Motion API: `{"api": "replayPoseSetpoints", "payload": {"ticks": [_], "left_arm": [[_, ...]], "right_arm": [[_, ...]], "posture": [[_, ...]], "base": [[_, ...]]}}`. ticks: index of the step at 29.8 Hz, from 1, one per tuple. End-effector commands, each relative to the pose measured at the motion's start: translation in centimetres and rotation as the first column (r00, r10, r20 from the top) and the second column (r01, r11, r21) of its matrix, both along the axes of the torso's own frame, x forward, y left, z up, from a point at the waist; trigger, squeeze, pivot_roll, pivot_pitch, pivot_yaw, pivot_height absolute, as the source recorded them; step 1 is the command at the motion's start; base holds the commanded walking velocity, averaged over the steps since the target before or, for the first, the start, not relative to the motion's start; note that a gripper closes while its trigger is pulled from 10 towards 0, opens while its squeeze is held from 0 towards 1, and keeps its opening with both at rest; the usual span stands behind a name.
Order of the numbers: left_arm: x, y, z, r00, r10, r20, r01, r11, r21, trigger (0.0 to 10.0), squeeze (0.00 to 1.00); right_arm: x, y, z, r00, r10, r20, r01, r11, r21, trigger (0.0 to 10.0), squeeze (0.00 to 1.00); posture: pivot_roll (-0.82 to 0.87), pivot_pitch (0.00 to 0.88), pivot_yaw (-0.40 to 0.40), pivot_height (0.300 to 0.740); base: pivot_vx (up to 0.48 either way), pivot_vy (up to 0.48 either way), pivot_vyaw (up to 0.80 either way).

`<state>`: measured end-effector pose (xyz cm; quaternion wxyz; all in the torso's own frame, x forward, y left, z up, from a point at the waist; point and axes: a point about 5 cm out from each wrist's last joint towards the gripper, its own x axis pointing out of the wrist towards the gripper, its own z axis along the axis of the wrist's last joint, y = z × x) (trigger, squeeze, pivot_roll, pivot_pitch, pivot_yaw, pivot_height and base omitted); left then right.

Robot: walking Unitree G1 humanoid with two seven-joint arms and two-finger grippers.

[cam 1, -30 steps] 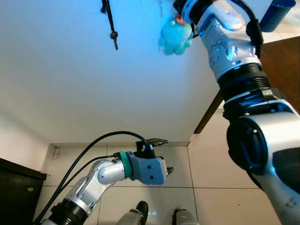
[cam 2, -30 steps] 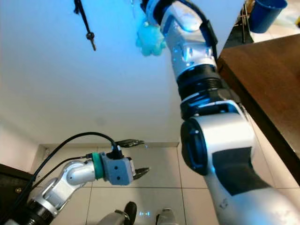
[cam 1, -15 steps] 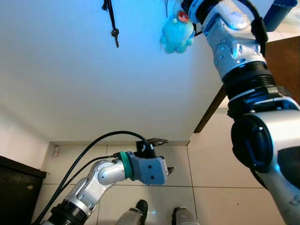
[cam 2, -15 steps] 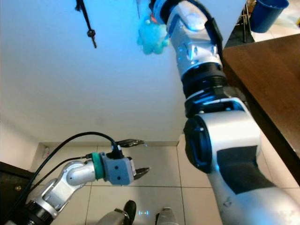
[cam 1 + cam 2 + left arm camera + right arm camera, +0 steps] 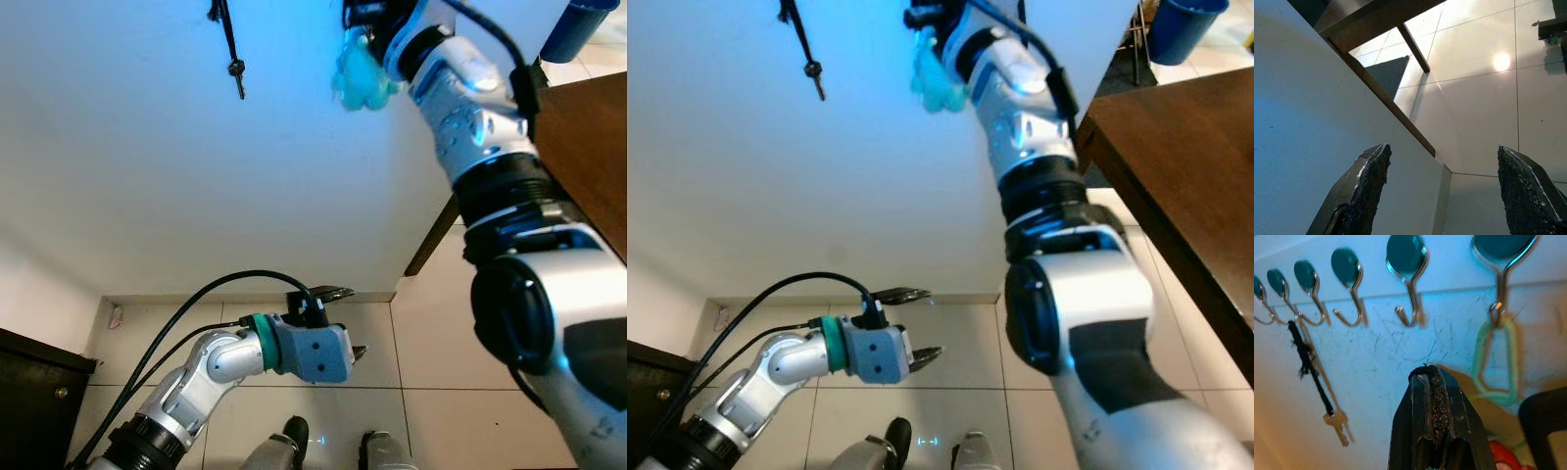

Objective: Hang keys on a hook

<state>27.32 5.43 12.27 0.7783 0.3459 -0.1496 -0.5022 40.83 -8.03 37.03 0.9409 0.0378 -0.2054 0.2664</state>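
Since the earlier frames the right arm has swung a little toward the left of the head views, so the right gripper [image 5: 1432,382] sits nearer the upper middle of the frame, while the pale turquoise plush keyring has hardly moved; the left arm has barely shifted.

In the right wrist view the right gripper's two black fingers are pressed together with nothing visible between them, pointing up at a row of chrome hooks [image 5: 1409,308] on the white wall [image 5: 147,176]. A light green loop [image 5: 1493,357] hangs from the hook at the upper right of that frame, and a scrap of red shows at the lower right edge, likely part of the plush. By that evidence the keyring looks already hung, and what is left is to draw the arm clear. Whether the loop is fully seated is hard to judge, since the view is blurred.

Another key on a black cord [image 5: 1310,367] hangs from a hook toward the left of the row; it also shows at the upper left of the head views.

The left gripper [image 5: 345,323] hangs low over the tiled floor [image 5: 441,333], fingers spread apart and empty. A dark wooden bench [image 5: 1185,166] runs along the right edge. The keys themselves are hidden behind plush and arm.
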Motion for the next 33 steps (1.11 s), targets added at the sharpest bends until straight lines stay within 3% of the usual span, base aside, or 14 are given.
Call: {"api": "replayPoseSetpoints", "payload": {"ticks": [1, 8, 11, 14, 17, 19, 21, 24, 25, 26, 27, 28, 30, 33], "left_arm": [[-0.2, 0.1, -0.8, 1.000, 0.003, -0.030, -0.002, 1.000, 0.023, 10.0, 1.00], [0.4, 0.7, -0.7, 0.999, 0.037, -0.021, -0.036, 0.999, 0.017, 10.0, 1.00], [1.9, 3.0, -0.3, 0.991, 0.136, -0.020, -0.136, 0.991, 0.009, 10.0, 1.00], [3.0, 5.4, 0.0, 0.976, 0.216, -0.026, -0.216, 0.976, 0.000, 10.0, 1.00], [3.3, 6.1, 0.2, 0.970, 0.240, -0.030, -0.241, 0.971, -0.004, 10.0, 1.00], [3.9, 7.9, 1.1, 0.957, 0.282, -0.062, -0.286, 0.956, -0.061, 10.0, 1.00], [3.9, 8.5, 2.0, 0.957, 0.272, -0.104, -0.284, 0.950, -0.131, 10.0, 1.00], [3.9, 8.5, 2.0, 0.957, 0.272, -0.104, -0.284, 0.950, -0.131, 10.0, 1.00], [3.8, 9.1, 4.0, 0.964, 0.211, -0.165, -0.249, 0.934, -0.258, 10.0, 1.00], [3.8, 9.1, 4.0, 0.964, 0.211, -0.165, -0.249, 0.934, -0.258, 10.0, 1.00], [3.4, 9.7, 6.2, 0.974, 0.128, -0.189, -0.192, 0.906, -0.376, 10.0, 1.00], [3.4, 9.7, 6.2, 0.974, 0.128, -0.189, -0.192, 0.906, -0.376, 10.0, 1.00], [2.4, 10.4, 10.0, 0.986, -0.036, -0.163, -0.059, 0.841, -0.537, 10.0, 1.00], [1.9, 10.7, 11.6, 0.987, -0.096, -0.131, 0.000, 0.806, -0.592, 10.0, 1.00]], "right_arm": [[-0.2, 0.4, 0.0, 0.999, 0.034, -0.001, -0.034, 0.999, 0.015, 0.0, 0.00], [-0.9, 1.3, -0.8, 0.983, 0.185, -0.007, -0.185, 0.983, 0.006, 0.0, 0.00], [-1.9, 1.7, -2.7, 0.934, 0.354, -0.055, -0.355, 0.935, -0.016, 0.0, 0.00], [-2.7, 1.2, -3.6, 0.900, 0.432, -0.067, -0.434, 0.900, -0.031, 0.0, 0.00], [-3.0, 1.0, -3.8, 0.890, 0.451, -0.065, -0.454, 0.890, -0.039, 0.0, 0.00], [-3.9, 0.1, -3.9, 0.860, 0.509, -0.035, -0.510, 0.857, -0.072, 0.0, 0.00], [-4.4, -0.4, -3.7, 0.841, 0.541, -0.011, -0.539, 0.837, -0.095, 0.0, 0.00], [-4.4, -0.4, -3.7, 0.841, 0.541, -0.011, -0.539, 0.837, -0.095, 0.0, 0.00], [-5.2, -0.9, -3.6, 0.803, 0.596, 0.013, -0.590, 0.797, -0.133, 0.0, 0.00], [-5.2, -0.9, -3.6, 0.803, 0.596, 0.013, -0.590, 0.797, -0.133, 0.0, 0.00], [-6.0, -1.3, -3.4, 0.752, 0.659, 0.032, -0.646, 0.745, -0.164, 0.0, 0.00], [-6.0, -1.3, -3.4, 0.752, 0.659, 0.032, -0.646, 0.745, -0.164, 0.0, 0.00], [-7.4, -1.8, -3.0, 0.652, 0.757, 0.045, -0.735, 0.646, -0.208, 0.0, 0.00], [-8.0, -1.9, -2.6, 0.603, 0.796, 0.055, -0.771, 0.599, -0.216, 0.0, 0.00]], "posture": [[-0.03, 0.212, 0.096, 0.740], [-0.03, 0.197, 0.094, 0.740], [-0.04, 0.177, 0.087, 0.740], [-0.04, 0.152, 0.080, 0.740], [-0.04, 0.150, 0.080, 0.740], [-0.04, 0.124, 0.071, 0.740], [-0.03, 0.114, 0.066, 0.740], [-0.03, 0.114, 0.066, 0.740], [-0.02, 0.107, 0.059, 0.740], [-0.02, 0.107, 0.059, 0.740], [-0.02, 0.100, 0.052, 0.740], [-0.02, 0.100, 0.052, 0.740], [-0.01, 0.090, 0.036, 0.740], [0.00, 0.084, 0.027, 0.740]], "base": [[0.000, 0.000, 0.00], [0.000, 0.000, 0.00], [0.000, 0.000, 0.00], [0.000, 0.000, 0.00], [0.000, 0.000, 0.00], [0.000, 0.000, 0.00], [0.000, 0.000, 0.00], [0.000, 0.000, 0.00], [0.000, 0.000, 0.00], [0.000, 0.000, 0.00], [0.000, 0.000, 0.00], [0.000, 0.000, 0.00], [0.000, 0.000, 0.00], [0.000, 0.000, 0.00]]}}
